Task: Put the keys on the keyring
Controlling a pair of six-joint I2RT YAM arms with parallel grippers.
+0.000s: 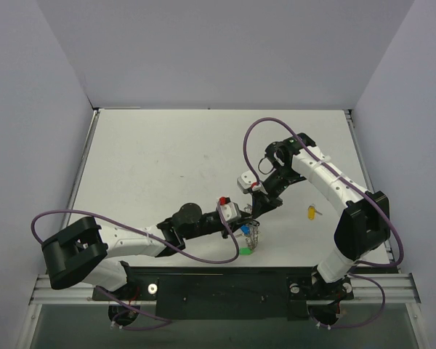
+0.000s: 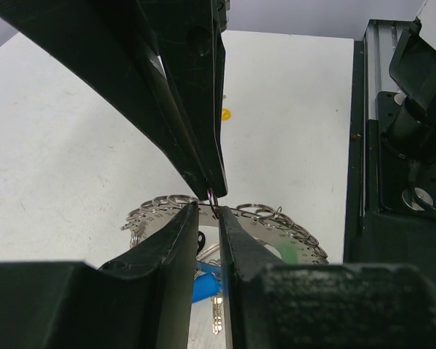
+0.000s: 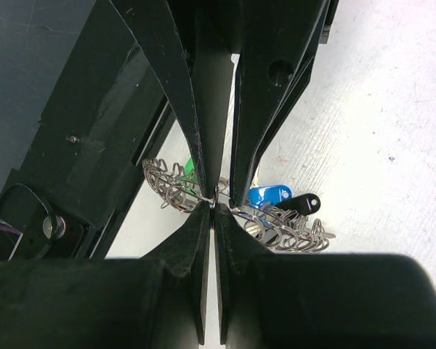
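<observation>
The keyring [image 1: 252, 237] is held up off the table between both grippers; its silvery beaded rim shows in the left wrist view [image 2: 291, 227] and the right wrist view [image 3: 294, 231]. My left gripper [image 1: 247, 227] [image 2: 209, 211] is closing on its rim from below. My right gripper [image 1: 256, 215] [image 3: 214, 206] is shut on a small loop of the same rim, tip to tip with the left. The blue key [image 2: 203, 289] [image 3: 269, 195] hangs at the ring. The green key [image 1: 245, 252] [image 3: 191, 171] is just below it. The yellow key [image 1: 312, 211] [image 2: 225, 114] lies alone on the table to the right.
A small black tag [image 3: 303, 203] hangs beside the blue key. The black base rail [image 1: 225, 291] runs along the near table edge, close under the ring. Grey walls bound the white table [image 1: 167, 160] on three sides.
</observation>
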